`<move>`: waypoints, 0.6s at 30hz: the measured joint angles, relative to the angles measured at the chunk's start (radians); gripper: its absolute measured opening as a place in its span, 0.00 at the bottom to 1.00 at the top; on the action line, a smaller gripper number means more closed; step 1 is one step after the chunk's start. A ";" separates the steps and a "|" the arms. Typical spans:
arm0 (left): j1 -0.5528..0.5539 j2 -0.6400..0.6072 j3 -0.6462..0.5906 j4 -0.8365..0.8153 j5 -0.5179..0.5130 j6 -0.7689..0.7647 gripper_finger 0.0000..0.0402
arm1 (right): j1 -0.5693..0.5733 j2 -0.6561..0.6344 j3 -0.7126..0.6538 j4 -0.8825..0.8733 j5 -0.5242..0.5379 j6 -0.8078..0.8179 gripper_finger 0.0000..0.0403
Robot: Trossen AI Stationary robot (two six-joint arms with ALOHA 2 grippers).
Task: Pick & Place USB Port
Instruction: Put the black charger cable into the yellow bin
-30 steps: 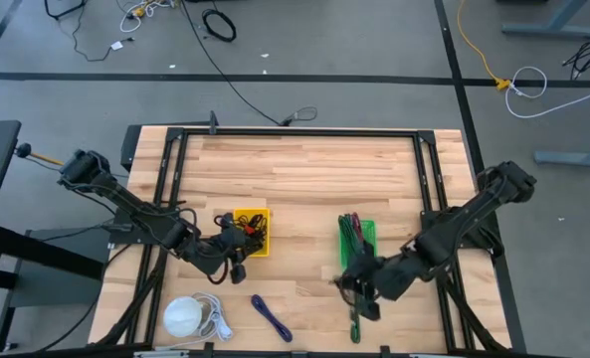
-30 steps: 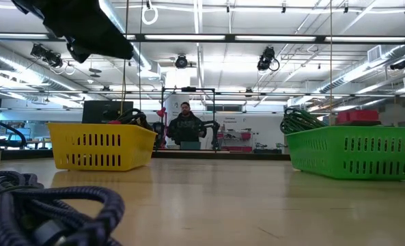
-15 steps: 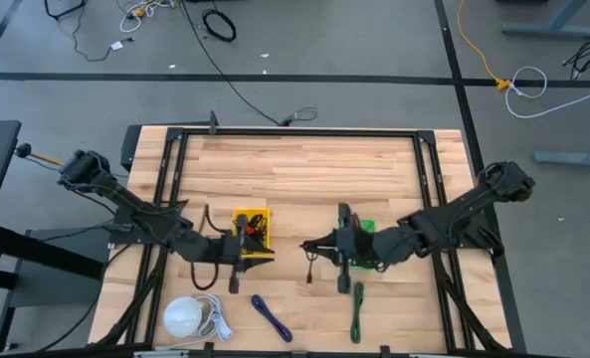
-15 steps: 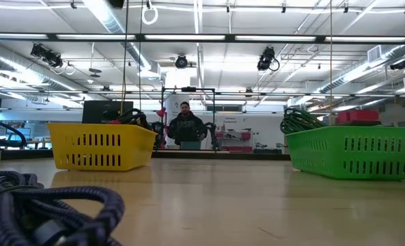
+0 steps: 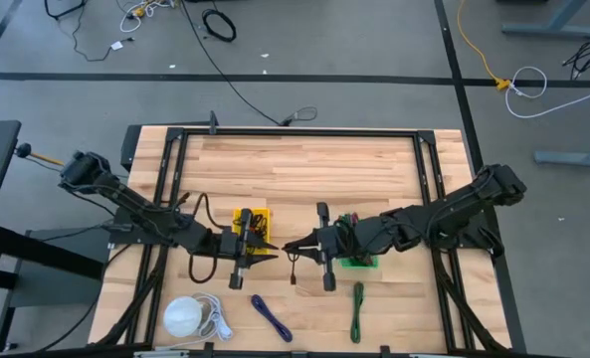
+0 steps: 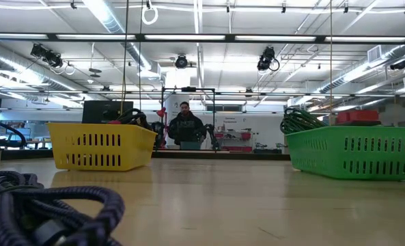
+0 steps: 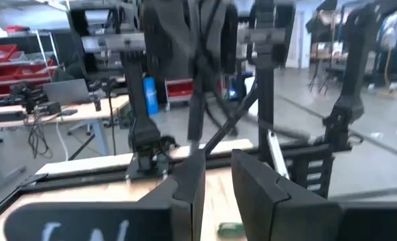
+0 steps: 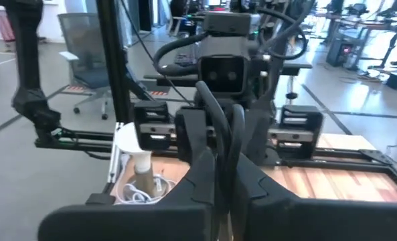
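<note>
Both grippers meet tip to tip over the table's middle, each pointing level at the other. My right gripper (image 5: pixel 295 247) (image 8: pixel 223 167) comes from the table's right and is shut on a thin dark USB cord (image 5: pixel 293 270). The left wrist view shows that cord (image 7: pixel 195 120) hanging in front of my left gripper. My left gripper (image 5: pixel 275 249) (image 7: pixel 215 171) comes from the left, beside the yellow basket (image 5: pixel 252 227). Its fingers stand a little apart, and table and the end of the green cable show through the gap. My right gripper pinches the dark cord between its two shut fingers; a loop of cord (image 8: pixel 215 110) arches up from the fingertips. The fingers lie level and point toward the table's left. The cord's free end (image 5: pixel 293 280) hangs slack below them, clear of the table.
A green basket (image 5: pixel 364 261) (image 6: pixel 352 150) lies partly under my right arm. Near the front edge lie a green cable (image 5: pixel 357 313), a blue cable (image 5: pixel 271 316) (image 6: pixel 45 205) and a white round thing with a white cord (image 5: pixel 185 316). A person (image 6: pixel 186 126) stands beyond the table.
Both grippers have risen and tipped from pointing down to level. My right gripper has gone from the green cable by the near edge toward the table's middle, lifting the dark cord. My left gripper has swung up from the yellow basket's near side toward the right.
</note>
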 joint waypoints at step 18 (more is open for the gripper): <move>0.044 0.098 -0.001 0.173 0.078 0.017 0.20 | -0.005 0.039 0.000 0.002 -0.044 0.004 0.03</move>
